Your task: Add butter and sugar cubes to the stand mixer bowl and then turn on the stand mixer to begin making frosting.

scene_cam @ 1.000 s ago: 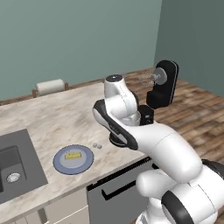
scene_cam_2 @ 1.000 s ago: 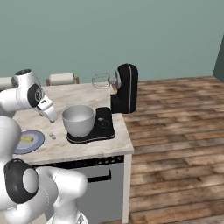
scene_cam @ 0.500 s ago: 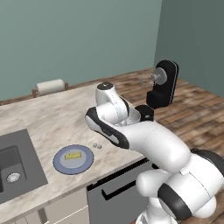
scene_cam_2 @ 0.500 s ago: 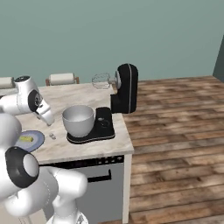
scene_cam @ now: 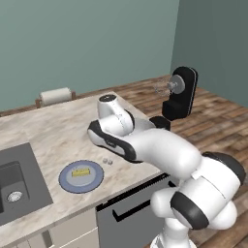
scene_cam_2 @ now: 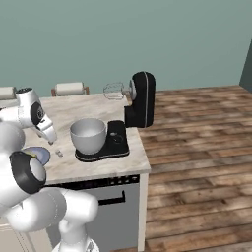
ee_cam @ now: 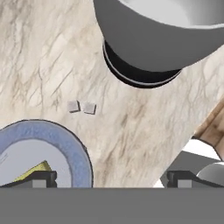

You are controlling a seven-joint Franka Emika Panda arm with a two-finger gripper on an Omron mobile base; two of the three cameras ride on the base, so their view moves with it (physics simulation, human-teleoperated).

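**Hand view: tool spread wide over sugar cubes, plate and bowl**

Hand view looked down on the marbled desk. The tool stood spread wide, its two dark fingertips far apart at the bottom edge, nothing between them. The sugar cubes lay side by side on the bare desk, almost touching each other, near the frame's centre-left. At 7 o'clock from them sat the blue-grey plate, with a corner of the butter showing on it close to the left fingertip. At 1 o'clock from the cubes the stand mixer bowl rose on its black base, apart from both cubes and plate.

Left base view: the plate sat near the desk's front edge with the butter lying flat on it; the cubes were just off the plate's rim at 2 o'clock. A sink lay at 9 o'clock from the plate, a paper towel roll at the back edge.

Right base view: the stand mixer stood glossy black, head tilted up, whisk clear above the bowl. The tool hung well above the desk, at 9 o'clock from the bowl.
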